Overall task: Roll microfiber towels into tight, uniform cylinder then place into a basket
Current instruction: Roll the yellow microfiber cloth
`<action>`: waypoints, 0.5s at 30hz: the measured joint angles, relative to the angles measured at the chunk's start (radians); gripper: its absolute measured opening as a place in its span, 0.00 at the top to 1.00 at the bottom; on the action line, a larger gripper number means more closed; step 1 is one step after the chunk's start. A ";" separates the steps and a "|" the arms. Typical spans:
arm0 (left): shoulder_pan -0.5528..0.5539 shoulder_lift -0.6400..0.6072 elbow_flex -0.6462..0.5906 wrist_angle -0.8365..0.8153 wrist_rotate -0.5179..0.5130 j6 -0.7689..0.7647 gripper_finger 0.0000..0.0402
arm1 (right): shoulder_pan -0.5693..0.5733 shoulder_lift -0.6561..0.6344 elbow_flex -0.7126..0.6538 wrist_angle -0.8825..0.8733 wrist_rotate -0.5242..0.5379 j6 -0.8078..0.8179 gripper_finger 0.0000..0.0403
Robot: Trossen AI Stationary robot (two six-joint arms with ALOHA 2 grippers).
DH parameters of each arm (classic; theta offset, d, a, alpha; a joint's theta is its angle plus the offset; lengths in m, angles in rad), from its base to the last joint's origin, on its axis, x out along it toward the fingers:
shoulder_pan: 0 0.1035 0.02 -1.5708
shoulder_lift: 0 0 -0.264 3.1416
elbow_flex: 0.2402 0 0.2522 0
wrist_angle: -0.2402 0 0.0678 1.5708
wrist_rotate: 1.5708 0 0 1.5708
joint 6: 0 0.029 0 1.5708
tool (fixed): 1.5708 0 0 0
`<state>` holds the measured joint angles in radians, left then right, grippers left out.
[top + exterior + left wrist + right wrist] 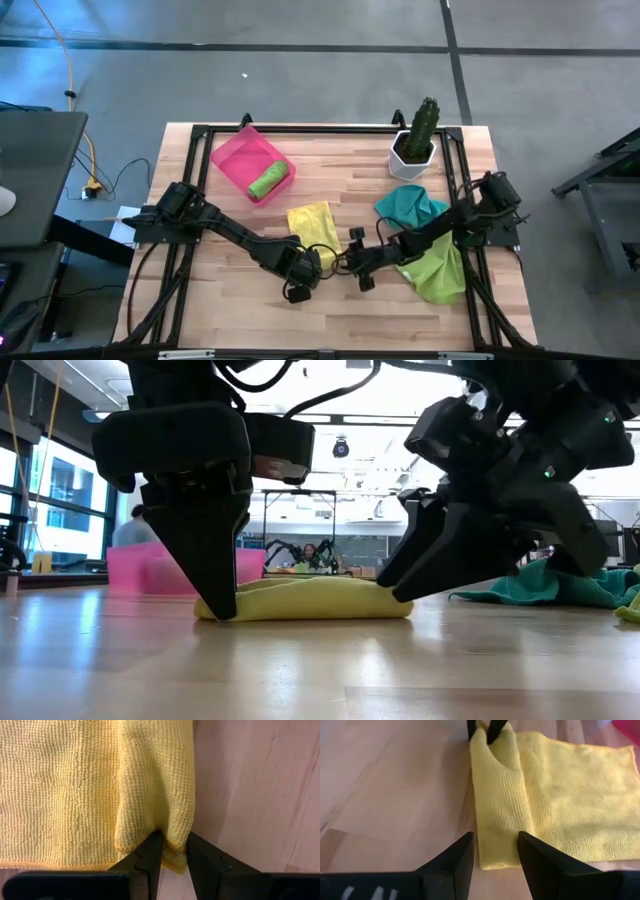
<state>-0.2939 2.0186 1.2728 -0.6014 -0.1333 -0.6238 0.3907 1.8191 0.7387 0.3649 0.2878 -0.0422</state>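
High view first: we see the yellow towel [315, 222] lying near the middle of the wooden table [340, 170], with its near edge folded over into a thick band. Our left wrist view shows the weave plainly, a waffled microfibre, and the folded band bunched into a soft ridge. The left gripper [173, 851] pinches one end of that ridge, its fingers pressed onto the cloth. The right gripper [495, 854] stands at the other end of the band with its fingers spread, one on each side of the fold's corner; we cannot tell whether they touch it.

The low view shows the fold as a low, flattened hump on the wood between the two grippers.

A lime green roll [268, 182] lies in the pink basket [236, 155] at the table's far left corner. The teal towel [410, 207] and a loose lime green towel [440, 270] lie crumpled along the right side, under the right arm, just in front of the white cactus pot [412, 156]. Bare wood lies open between the basket and the pot, and along the near edge.
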 joint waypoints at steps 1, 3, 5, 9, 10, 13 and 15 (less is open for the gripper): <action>0.000 0.000 0.000 0.000 0.000 -0.001 0.80 | -0.003 0.000 0.000 -0.001 0.000 -0.001 0.64; 0.000 0.000 0.000 0.000 0.000 -0.001 0.80 | -0.005 0.000 0.000 -0.001 -0.008 -0.001 0.64; 0.000 0.000 0.000 0.000 0.000 -0.002 0.80 | -0.007 0.004 0.000 -0.001 -0.011 -0.007 0.64; 0.000 0.000 0.000 0.000 0.000 -0.002 0.80 | -0.007 0.035 0.000 0.006 -0.018 -0.026 0.64; 0.000 0.000 0.000 0.000 0.000 -0.002 0.80 | -0.007 0.043 0.000 0.011 -0.018 -0.026 0.63; 0.000 0.000 0.000 0.000 0.000 -0.002 0.80 | -0.007 0.060 0.001 0.028 -0.013 -0.019 0.60; 0.000 0.000 0.000 0.000 0.000 -0.002 0.80 | -0.007 0.062 0.001 0.029 -0.006 -0.018 0.58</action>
<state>-0.2939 2.0186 1.2728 -0.6010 -0.1333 -0.6256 0.3840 1.8815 0.7395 0.3939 0.2821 -0.0601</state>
